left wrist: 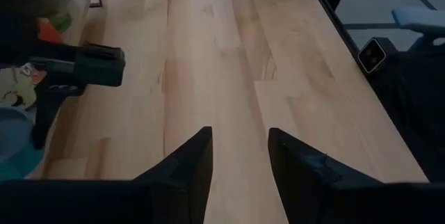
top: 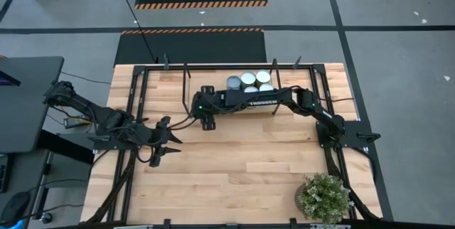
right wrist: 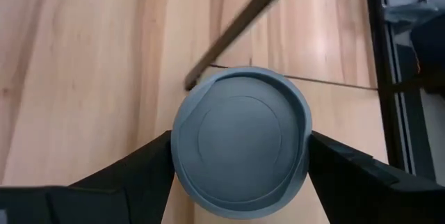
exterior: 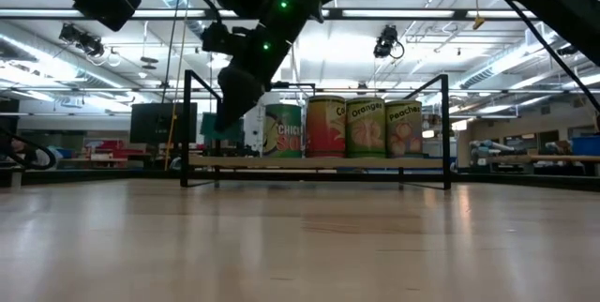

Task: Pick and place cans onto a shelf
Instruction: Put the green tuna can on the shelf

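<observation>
My right gripper (right wrist: 238,160) is shut on a can with a bluish-grey round top (right wrist: 240,140), at the left end of the shelf (exterior: 319,162). The same can shows with a teal side in the low view (exterior: 222,124), under the gripper (exterior: 234,91). Several cans (top: 250,81) stand upright on the shelf board, among them ones labelled Oranges (exterior: 366,127) and Peaches (exterior: 404,127). My left gripper (left wrist: 240,158) is open and empty over bare table at the left (top: 165,141). My right gripper pinches the can by its two opposite sides (right wrist: 177,156), just below the top rim, one finger on each side. The fingers (right wrist: 139,172) come from above, pointing down. The can is upright and, in the low view, hangs clear above the shelf board.
A thin black rod of the shelf frame (right wrist: 243,22) runs just beyond the held can. Upright black posts (exterior: 187,128) stand at the shelf's corners. A potted plant (top: 323,197) stands at the table's near right corner. Bare wooden tabletop (top: 234,165) lies in front of the shelf.
</observation>
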You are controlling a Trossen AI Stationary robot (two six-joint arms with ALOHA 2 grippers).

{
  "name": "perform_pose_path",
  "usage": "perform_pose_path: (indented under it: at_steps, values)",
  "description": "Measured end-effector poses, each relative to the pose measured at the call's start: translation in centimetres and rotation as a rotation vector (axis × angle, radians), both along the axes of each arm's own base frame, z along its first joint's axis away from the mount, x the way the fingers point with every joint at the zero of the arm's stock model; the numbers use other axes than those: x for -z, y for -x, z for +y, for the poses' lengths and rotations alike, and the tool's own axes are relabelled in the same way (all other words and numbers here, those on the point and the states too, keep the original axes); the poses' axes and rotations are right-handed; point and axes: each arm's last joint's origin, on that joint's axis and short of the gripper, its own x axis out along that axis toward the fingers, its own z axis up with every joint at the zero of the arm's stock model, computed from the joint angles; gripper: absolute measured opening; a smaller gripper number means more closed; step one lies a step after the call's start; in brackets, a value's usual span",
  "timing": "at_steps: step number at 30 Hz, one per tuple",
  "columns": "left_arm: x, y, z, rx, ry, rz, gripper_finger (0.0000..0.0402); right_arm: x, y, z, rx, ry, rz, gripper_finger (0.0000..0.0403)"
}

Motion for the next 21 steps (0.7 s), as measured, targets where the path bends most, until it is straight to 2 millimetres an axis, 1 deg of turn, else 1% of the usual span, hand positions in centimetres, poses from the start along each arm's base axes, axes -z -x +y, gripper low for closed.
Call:
perform_pose_path:
  at_steps: [5,10,18,21]
  values:
    - [0.0,0.0,0.0,-0.003,-0.001,0.001,0.0146,0.3,0.5,-1.0,0.022,-0.010,0.047,0.0302]
    - [0.0,0.0,0.0,-0.002,0.000,0.000,0.0146,0.4,0.7,-1.4,0.029,-0.025,0.070,0.0306]
    - [0.0,0.0,0.0,-0.002,0.000,0.001,0.0146,0.7,0.9,-1.4,0.037,-0.013,0.087,0.0343]
    - [0.0,0.0,0.0,-0.002,0.000,0.001,0.0146,0.7,0.9,-1.5,0.039,-0.010,0.087,0.0351]
